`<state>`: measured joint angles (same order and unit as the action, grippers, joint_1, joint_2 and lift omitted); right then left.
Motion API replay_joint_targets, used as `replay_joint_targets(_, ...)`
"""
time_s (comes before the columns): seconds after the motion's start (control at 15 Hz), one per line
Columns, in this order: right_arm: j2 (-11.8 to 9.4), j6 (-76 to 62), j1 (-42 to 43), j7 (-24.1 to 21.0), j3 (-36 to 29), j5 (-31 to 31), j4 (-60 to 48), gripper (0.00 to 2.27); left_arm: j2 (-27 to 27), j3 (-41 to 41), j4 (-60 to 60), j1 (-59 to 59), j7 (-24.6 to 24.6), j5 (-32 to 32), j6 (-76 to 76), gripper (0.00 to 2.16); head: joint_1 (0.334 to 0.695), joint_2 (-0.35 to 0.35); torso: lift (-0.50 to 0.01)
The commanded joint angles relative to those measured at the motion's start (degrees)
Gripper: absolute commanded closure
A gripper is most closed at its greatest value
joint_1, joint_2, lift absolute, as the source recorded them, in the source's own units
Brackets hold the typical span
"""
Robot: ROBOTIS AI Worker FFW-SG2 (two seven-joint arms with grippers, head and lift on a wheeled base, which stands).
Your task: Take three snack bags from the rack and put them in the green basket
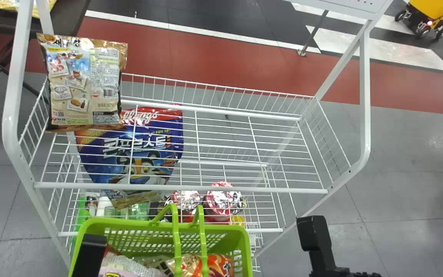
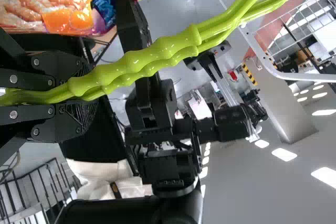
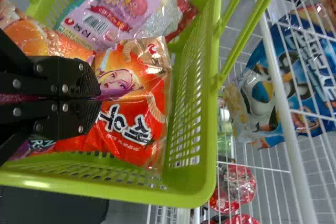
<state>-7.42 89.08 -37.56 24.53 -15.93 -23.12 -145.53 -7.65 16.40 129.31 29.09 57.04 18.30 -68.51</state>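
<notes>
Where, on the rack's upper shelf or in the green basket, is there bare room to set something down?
The upper shelf is bare from the brown snack bag to its right end. The green basket is crowded: snack bags overlap inside it.

A dark table stands far left, a yellow wheeled machine far right.

Black fingers at the left grip green handles slanting to the upper right; a glossy snack bag fills the upper left.
</notes>
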Motion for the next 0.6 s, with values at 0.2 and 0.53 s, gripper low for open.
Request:
replay_joint_targets(0.2, 1.2, -17.2, -5.3, 0.5, -2.3, -0.6, -0.5, 0.06, 0.0, -0.1, 0.0, 0.0, 0.0, 0.1, 0.0, 1.57, 0.695, -0.350, -0.011)
replay_joint_targets(0.53, 3.5, -75.9, -8.6, -2.7, 3.9, 4.7, 8.9, 0.06, 0.1, -0.1, -0.2, 0.0, -0.2, 0.2, 0.0, 1.57, 0.695, -0.350, -0.011)
